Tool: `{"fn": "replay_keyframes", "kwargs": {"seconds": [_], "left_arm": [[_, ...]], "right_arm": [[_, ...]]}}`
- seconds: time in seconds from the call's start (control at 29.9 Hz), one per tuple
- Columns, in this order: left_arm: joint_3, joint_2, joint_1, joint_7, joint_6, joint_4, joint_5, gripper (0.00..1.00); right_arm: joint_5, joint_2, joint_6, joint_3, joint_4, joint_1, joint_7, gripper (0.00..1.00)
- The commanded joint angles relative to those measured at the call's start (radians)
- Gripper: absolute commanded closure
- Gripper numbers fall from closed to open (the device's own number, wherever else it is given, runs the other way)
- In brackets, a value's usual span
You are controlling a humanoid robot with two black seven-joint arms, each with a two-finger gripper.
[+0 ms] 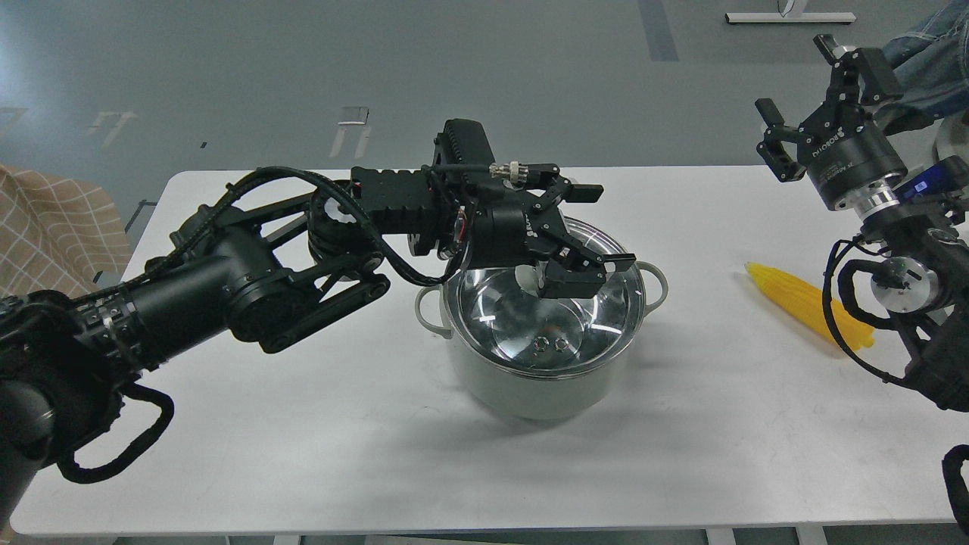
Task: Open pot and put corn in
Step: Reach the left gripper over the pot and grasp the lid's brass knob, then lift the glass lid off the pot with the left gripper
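just one cam here, head-mounted, looking forward and down over the white table from the near edge, grey floor past the far side. both arms come in from the sides, most of the tabletop fits in frame

Left claw reaches forward, fingers spread; right claw raised — fingers apart.

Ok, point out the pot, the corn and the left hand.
pot (530, 386), head view, on its pale outer wall.
corn (795, 297), head view, mid-cob.
left hand (587, 265), head view, between its fingertips, over the pot's middle.
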Motion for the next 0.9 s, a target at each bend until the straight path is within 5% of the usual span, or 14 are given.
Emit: {"fn": "replay_keyframes", "kwargs": {"seconds": [0.0, 0.4, 0.54, 0.77, 0.87], "left_arm": [[0.003, 0.004, 0.030, -0.001, 0.012, 0.024, 0.004, 0.05], [-0.001, 0.050, 0.100, -0.006, 0.026, 0.021, 0.004, 0.14], [-0.008, 0.062, 0.119, -0.007, 0.027, 0.020, 0.004, 0.35], [-0.013, 0.079, 0.129, -0.015, 0.032, 0.009, 0.004, 0.47], [-0.017, 0.082, 0.130, -0.016, 0.032, -0.005, 0.004, 0.74]], "right_arm": [[-0.002, -0.006, 0.000, 0.000, 0.016, -0.005, 0.000, 0.00], [-0.002, -0.004, 0.000, 0.000, 0.021, -0.017, 0.000, 0.00], [-0.002, -0.004, 0.000, 0.000, 0.021, -0.017, 0.000, 0.00], [-0.003, -0.003, -0.001, 0.000, 0.021, -0.017, 0.000, 0.00], [-0.003, -0.003, -0.001, 0.000, 0.019, -0.018, 0.000, 0.00]]}}
